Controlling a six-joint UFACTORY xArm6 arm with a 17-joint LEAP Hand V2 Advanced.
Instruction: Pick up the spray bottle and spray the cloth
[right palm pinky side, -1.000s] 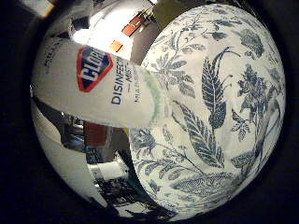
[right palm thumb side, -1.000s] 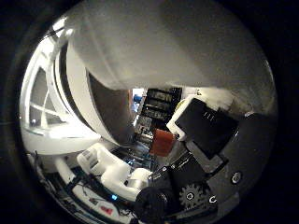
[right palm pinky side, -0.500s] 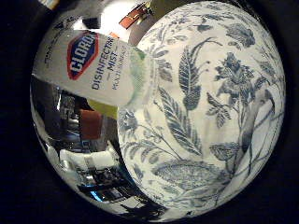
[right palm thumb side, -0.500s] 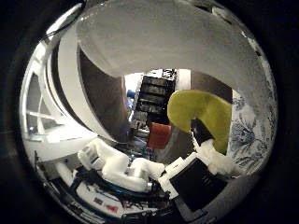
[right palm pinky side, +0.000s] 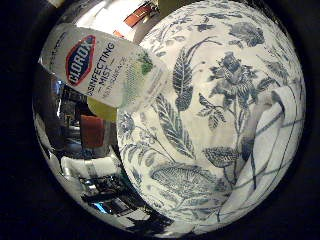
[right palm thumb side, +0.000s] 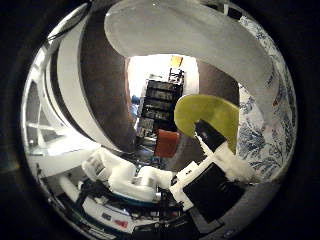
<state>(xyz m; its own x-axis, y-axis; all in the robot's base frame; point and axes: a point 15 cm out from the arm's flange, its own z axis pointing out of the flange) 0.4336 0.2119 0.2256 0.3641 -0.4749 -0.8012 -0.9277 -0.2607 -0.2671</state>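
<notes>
The spray bottle (right palm pinky side: 107, 70) is white with a red and blue label, and it stands on the table, with a gap between it and my palm. Its pale body (right palm thumb side: 200, 40) also arches across the thumb side view. A yellow-green rounded chair (right palm thumb side: 207, 117) shows beyond the table's edge. My right hand (right palm thumb side: 212, 175) has a white and black finger in front of that chair, open and not shut on the bottle. The cloth (right palm pinky side: 272, 150), white with thin dark lines, lies crumpled on the floral tablecloth (right palm pinky side: 200, 125) below my palm.
The blue-and-white floral tablecloth covers the table under the hand. Beyond its edge are dark shelves (right palm thumb side: 157, 107) and an orange-red object (right palm thumb side: 165, 142). The arm's white body (right palm thumb side: 125, 175) shows below the palm.
The camera has swung over the table, so the tablecloth fills more of the view and the white cloth has come into sight. The bottle is now farther from the palm.
</notes>
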